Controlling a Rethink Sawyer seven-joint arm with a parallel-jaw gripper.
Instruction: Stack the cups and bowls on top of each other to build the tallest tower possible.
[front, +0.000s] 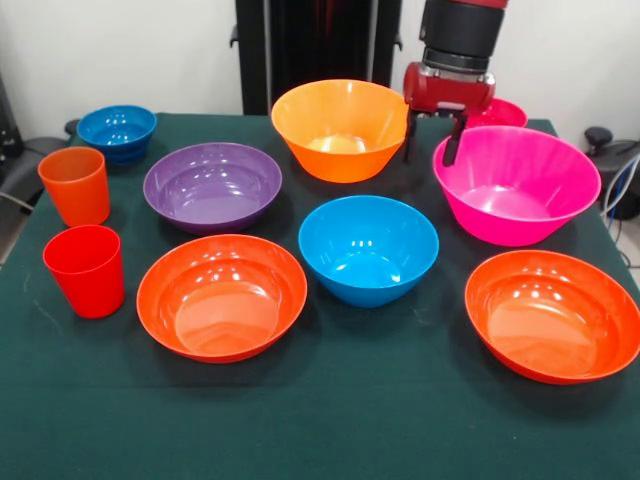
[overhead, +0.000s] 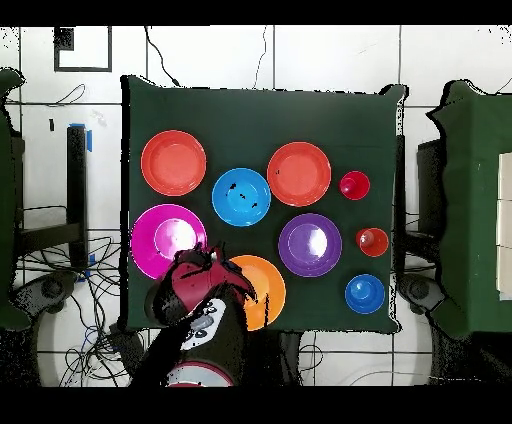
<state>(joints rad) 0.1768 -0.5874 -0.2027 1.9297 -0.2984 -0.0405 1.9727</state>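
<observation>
Large pink bowl sits alone, nothing nested in it. Gripper hovers at its rim beside the yellow-orange bowl, fingers apart, empty.

large pink bowl: upright, just beside gripper (fingers parted).
yellow-orange bowl: just beside it, opposite side.
cups, orange and red: upright, well apart from it.

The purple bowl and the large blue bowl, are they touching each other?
Apart. The front view shows green cloth between the purple bowl and the large blue bowl; the overhead view shows this gap too.
</observation>
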